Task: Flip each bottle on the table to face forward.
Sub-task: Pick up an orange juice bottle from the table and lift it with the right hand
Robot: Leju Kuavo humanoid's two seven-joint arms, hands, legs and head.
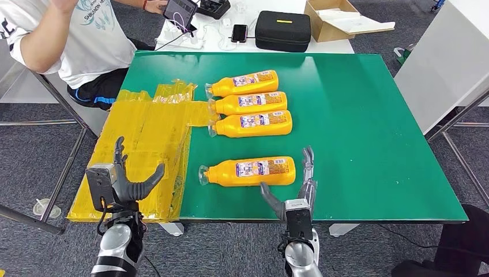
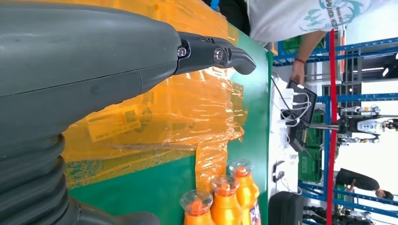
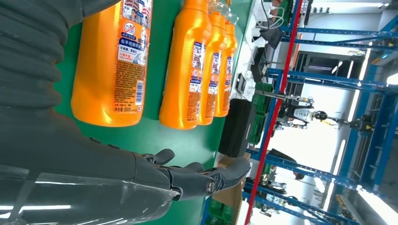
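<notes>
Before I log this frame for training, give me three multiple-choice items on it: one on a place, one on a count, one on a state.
1. Where does the lone bottle lie?
A. Nearest the robot, apart from the row
B. On the yellow plastic
C. Inside the black case

2. How many orange bottles are on the green table?
A. Two
B. Four
C. Six

3. What is the right robot hand doing?
A. Holding a bottle up
B. Open beside the lone bottle's base end
C. Resting on the yellow plastic

Answers:
1 A: it lies alone at the near edge, with a row of three farther back.
2 B: three in the row plus the lone one.
3 B: its fingers are spread by the base end and it lifts nothing; touch cannot be told.
</notes>
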